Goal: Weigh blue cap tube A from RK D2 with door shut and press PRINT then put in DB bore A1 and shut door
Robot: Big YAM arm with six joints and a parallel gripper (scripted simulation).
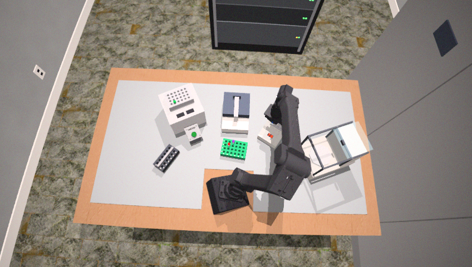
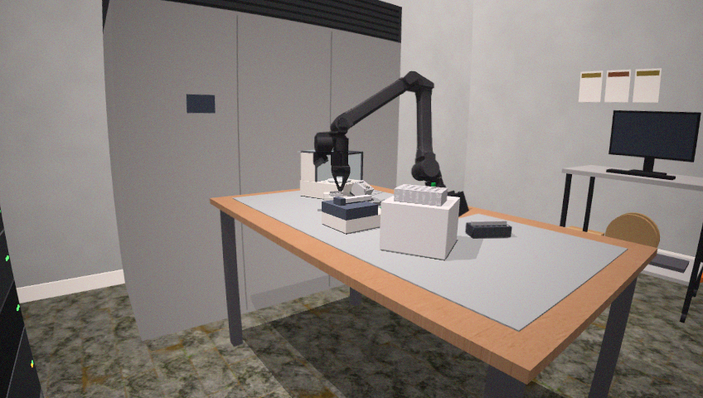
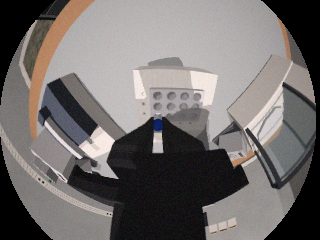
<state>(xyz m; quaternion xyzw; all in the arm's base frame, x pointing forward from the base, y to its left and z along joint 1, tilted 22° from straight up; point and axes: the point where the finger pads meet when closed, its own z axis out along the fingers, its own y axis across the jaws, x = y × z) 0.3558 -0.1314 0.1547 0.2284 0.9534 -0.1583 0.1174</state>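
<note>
My gripper (image 1: 272, 123) (image 2: 340, 190) (image 3: 157, 120) is shut on tube A (image 3: 158, 125); its blue cap shows between the fingertips. It points down over the dry block (image 1: 265, 136) (image 3: 175, 80), near the left end of the bore grid. The fingers hide the nearer bores and the block's front in the wrist view. I cannot tell whether the tube's lower end is inside a bore. The balance (image 1: 331, 169) (image 2: 312, 189) (image 3: 257, 90) stands to the right. Its door (image 1: 367, 142) is slid back, leaving the box open. The PRINT key cannot be made out.
The green rack (image 1: 245, 152) holds a red-capped and a purple-capped tube. The spectrophotometer (image 1: 235, 127) (image 2: 347, 210) is left of the dry block. The white mixer (image 1: 188, 125) (image 2: 419, 229), holding a green-capped tube, and the black magnet block (image 1: 166, 158) (image 2: 488, 230) stand farther left.
</note>
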